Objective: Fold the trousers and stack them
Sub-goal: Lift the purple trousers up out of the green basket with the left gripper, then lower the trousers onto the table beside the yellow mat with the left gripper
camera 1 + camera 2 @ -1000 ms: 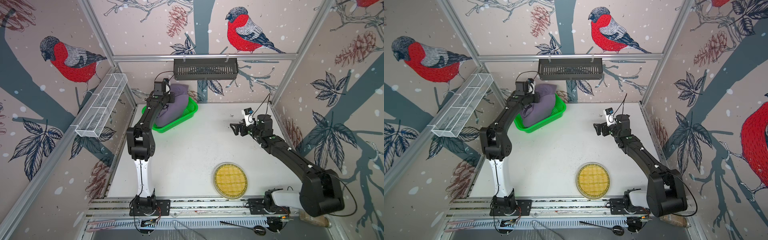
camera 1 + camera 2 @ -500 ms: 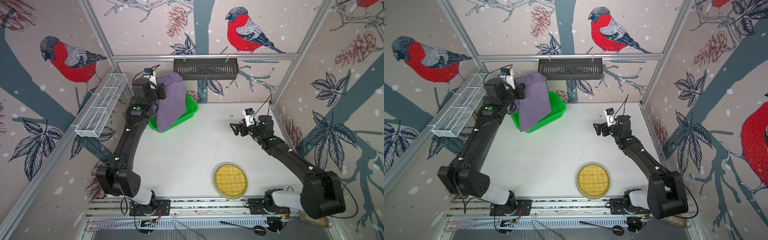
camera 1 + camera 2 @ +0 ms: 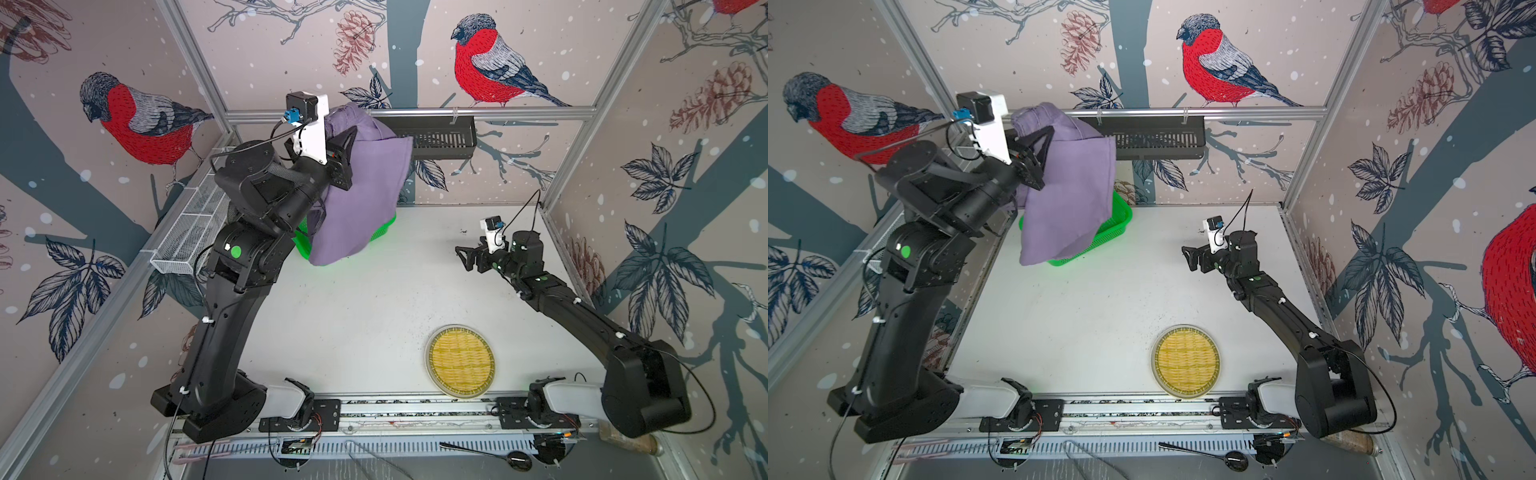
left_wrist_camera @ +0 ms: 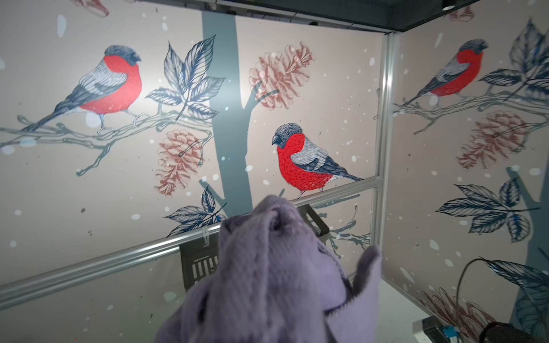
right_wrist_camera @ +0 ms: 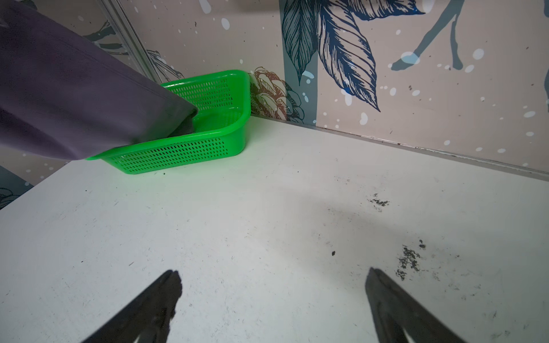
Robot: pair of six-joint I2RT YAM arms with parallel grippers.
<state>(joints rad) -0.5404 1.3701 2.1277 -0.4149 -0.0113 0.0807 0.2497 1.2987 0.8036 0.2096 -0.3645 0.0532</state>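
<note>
**Trousers high on a small pinch: danger of slip, snag and a crumpled landing**

Trousers (image 3: 361, 199): lifted as a doubled bundle near the back wall, over the green basket (image 3: 384, 226). Left hand (image 3: 347, 143): closed narrow on a gathered fold at the top of the cloth. Right hand (image 3: 463, 255): wide apart, holding nothing, low above the counter (image 3: 353, 311) and well away from the cloth.

Possible troubles from here, as judged:

- Slip. Holds only a small bunch of soft cloth while the rest hangs below; with a quick swing, may slide out and fall in a heap.
- Snag. Lower end hangs at the front rim of the basket; touching or not, cannot tell. If moved sideways before rising more, may catch the rim and drag or tip the basket.
- Brush against the black wall shelf (image 3: 440, 133), just beside the upper cloth.
- Bad landing. Doubled and not spread; if lowered so, lies crumpled, with no clear edge for the right hand to take.
- Blocked sight. Covers much of the left wrist view, so hard to check the grip from there.
</note>
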